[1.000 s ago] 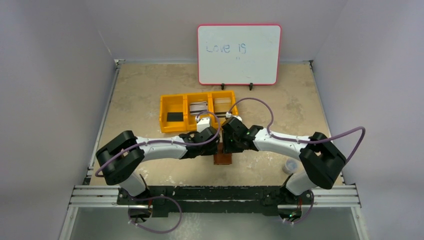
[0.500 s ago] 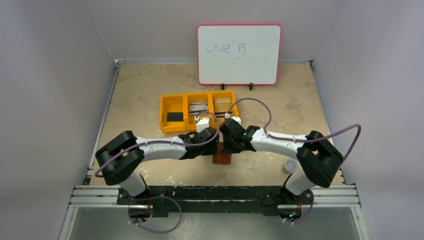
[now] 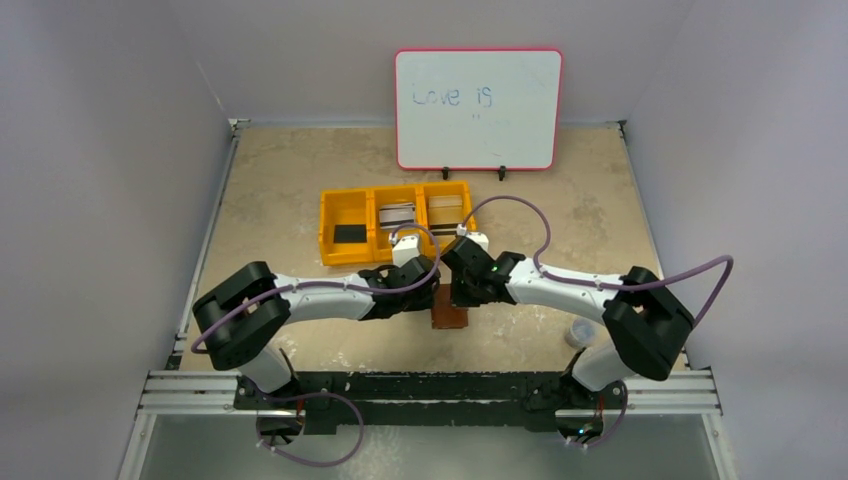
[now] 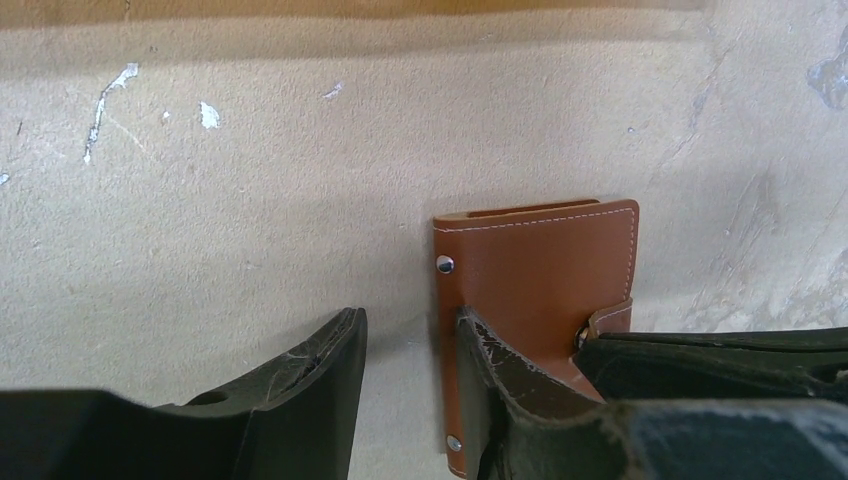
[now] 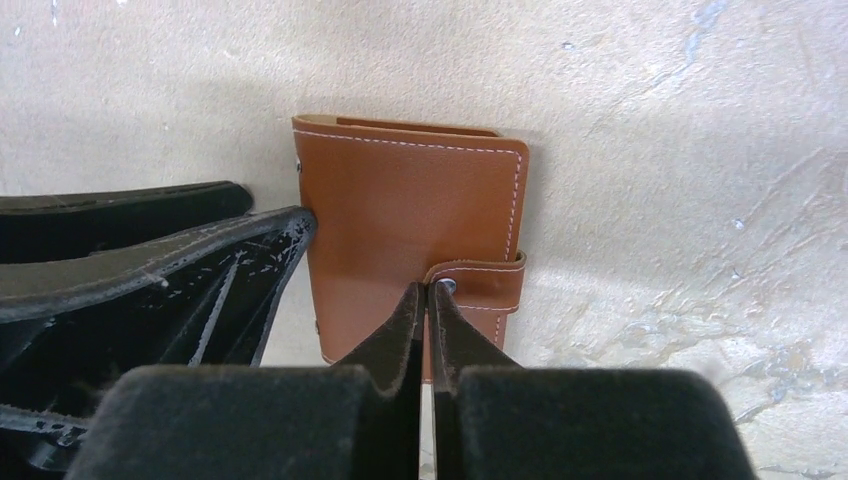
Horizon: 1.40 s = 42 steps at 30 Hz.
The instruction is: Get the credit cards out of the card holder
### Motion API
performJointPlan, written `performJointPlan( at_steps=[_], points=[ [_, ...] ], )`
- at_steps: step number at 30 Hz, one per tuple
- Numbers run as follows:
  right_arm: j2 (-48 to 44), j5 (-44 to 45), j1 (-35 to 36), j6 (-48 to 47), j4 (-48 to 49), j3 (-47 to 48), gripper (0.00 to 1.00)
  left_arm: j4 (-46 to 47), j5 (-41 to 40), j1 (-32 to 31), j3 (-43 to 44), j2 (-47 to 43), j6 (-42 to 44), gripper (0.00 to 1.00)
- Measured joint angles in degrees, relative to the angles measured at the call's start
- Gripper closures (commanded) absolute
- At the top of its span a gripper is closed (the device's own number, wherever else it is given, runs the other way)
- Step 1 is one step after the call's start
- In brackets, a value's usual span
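**Leather, metal, scuffed plastic**

The tan rectangular leather card holder [image 5: 400, 220] looks smooth and faintly sheened, with shiny metal studs [image 4: 444, 264] along its 9 o'clock edge. The beige tabletop [image 4: 200, 200] is matt, mottled, chipped. On the left gripper [image 4: 408, 318] the black fingers [image 4: 310, 365] are matt, scuffed pale.

Card holder [image 5: 410, 220]: tan-brown leather, white stitching along edges, silver rivets. Table [image 3: 590, 200]: beige, mottled, white flecks. Bin [image 3: 335, 255] near centre: yellow. Whiteboard [image 3: 478, 110] at far edge: white, red frame, blue writing. Cables [image 3: 510, 198]: purple.
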Motion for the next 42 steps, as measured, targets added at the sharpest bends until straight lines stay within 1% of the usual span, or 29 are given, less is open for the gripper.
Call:
performJointPlan(
  at_steps=[3, 5, 7, 11, 14, 19, 22, 24, 26, 27, 28, 30, 32, 38, 42],
  points=[
    [0.02, 1.07, 0.07, 0.63, -0.44, 0.0, 0.99, 0.11, -0.28, -0.15, 0.04, 0.15, 0.02, 0.62],
    [0.0, 1.14, 0.07, 0.68, -0.46, 0.0, 0.87, 0.2, -0.59, -0.33, 0.07, 0.2, 0.04, 0.59],
    [-0.17, 1.29, 0.07, 0.63, -0.92, 0.02, 0.72, 0.46, -0.68, -0.39, 0.07, 0.2, 0.07, 0.55],
    [-1.33, 2.25, 0.04, -0.07, -4.11, 0.17, 0.55, 1.33, -0.48, -0.63, 0.04, 0.04, 0.13, 0.47],
    [-1.9, 3.04, 0.0, -0.15, -7.02, 1.55, 0.47, 1.51, 0.04, -0.66, 0.0, -0.31, 0.15, 0.45],
    [-0.74, 3.93, 0.0, 0.04, -8.39, 2.47, 0.44, 1.73, 1.42, -0.61, -0.02, -0.46, 0.04, 0.44],
    [0.94, 3.76, 0.0, 0.04, -8.28, 2.47, 0.44, 2.73, 2.45, -0.63, -0.37, -0.46, 0.02, 0.44],
    [2.34, 3.8, 0.0, 0.04, -8.07, 2.51, 0.46, 3.67, 3.17, -0.61, -0.63, -0.46, 0.07, 0.44],
    [3.52, 3.69, 0.0, 0.2, -7.82, 2.93, 0.52, 4.33, 4.13, -0.61, -0.66, -0.33, 0.13, 0.44],
    [3.87, 3.69, 0.0, 0.37, -7.39, 3.15, 0.6, 4.55, 4.5, -0.61, -0.63, -0.17, 0.2, 0.44],
    [4.22, 3.58, 0.0, 0.52, -6.78, 3.23, 0.64, 4.81, 4.76, -0.61, -0.63, -0.07, 0.22, 0.44],
    [4.39, 3.45, 0.0, 0.92, -6.08, 3.19, 0.66, 5.49, 5.2, -0.61, -0.63, 0.2, 0.22, 0.44],
    [4.07, 3.58, -0.07, 1.42, -4.96, 2.51, 0.73, 5.97, 5.42, -0.61, -0.5, 0.55, 0.22, 0.44],
    [-0.04, 1.77, -0.92, 1.55, 1.7, -3.1, 0.85, 6.91, 5.31, -0.61, 1.33, 2.95, 0.24, 0.47],
    [-2.69, -1.01, -3.19, 0.79, 5.9, -6.82, 0.9, 6.4, 4.5, -0.61, 2.93, 4.42, 0.26, 0.51]
  ],
)
